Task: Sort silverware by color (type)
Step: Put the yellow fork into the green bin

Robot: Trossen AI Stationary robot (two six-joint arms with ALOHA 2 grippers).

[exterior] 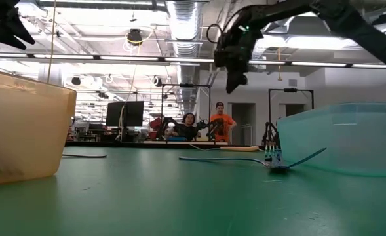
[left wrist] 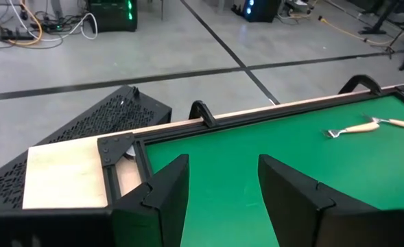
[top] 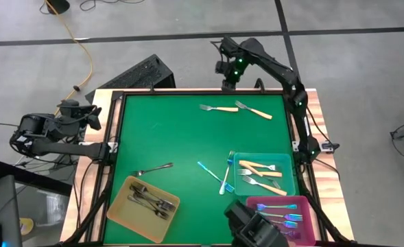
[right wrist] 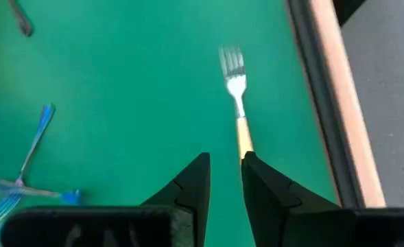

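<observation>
Green table [top: 181, 137] carries 3 trays [top: 143, 209] and loose forks [top: 219, 108].

A green mat [top: 181, 137] covers the table, framed by a black rail [top: 202, 91] and a pale wood border [top: 100, 96]. Three trays sit along the mat's near edge: a yellow tray [top: 119, 209] at the left corner, a teal tray [top: 292, 178] toward the right, a pink tray [top: 310, 219] at the right corner. A black perforated case [top: 140, 74] lies on the grey floor beyond the far left corner, near an orange cable [top: 85, 51]. Across the room, two people [exterior: 206, 124] are at a workbench.
</observation>
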